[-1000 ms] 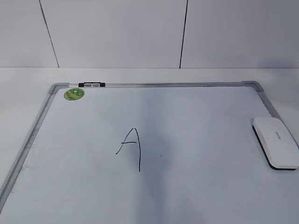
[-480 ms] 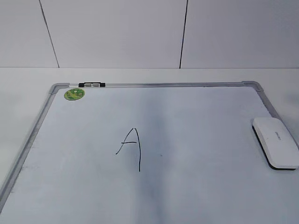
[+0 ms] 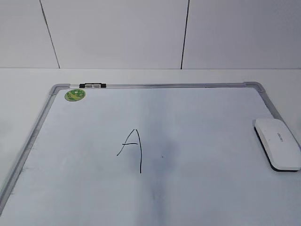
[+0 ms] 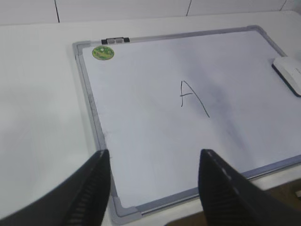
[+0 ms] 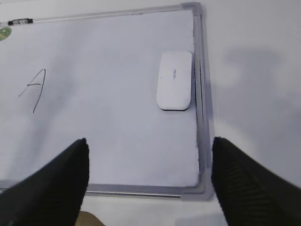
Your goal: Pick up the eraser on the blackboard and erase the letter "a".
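Observation:
The blackboard (image 3: 155, 85) is a white board with a grey frame, lying flat on the table. The white eraser (image 3: 277, 142) lies on it at its right edge, felt side down. It also shows in the right wrist view (image 5: 175, 80) and the left wrist view (image 4: 289, 70). A tall capital "A" (image 3: 131, 148) is drawn near the middle. No small letter "a" shows in any view. My left gripper (image 4: 154, 160) is open and empty above the board's near left corner. My right gripper (image 5: 149, 143) is open and empty above the near right corner. Neither gripper shows in the exterior view.
A round green sticker (image 3: 75, 94) and a small black-and-white clip (image 3: 92, 85) sit at the board's far left corner. A white table surrounds the board, with a white panelled wall behind. A brown patch shows past the table's near edge (image 5: 89, 220).
The dark shadow band across the middle of the board has faded. The eraser and the board have not moved.

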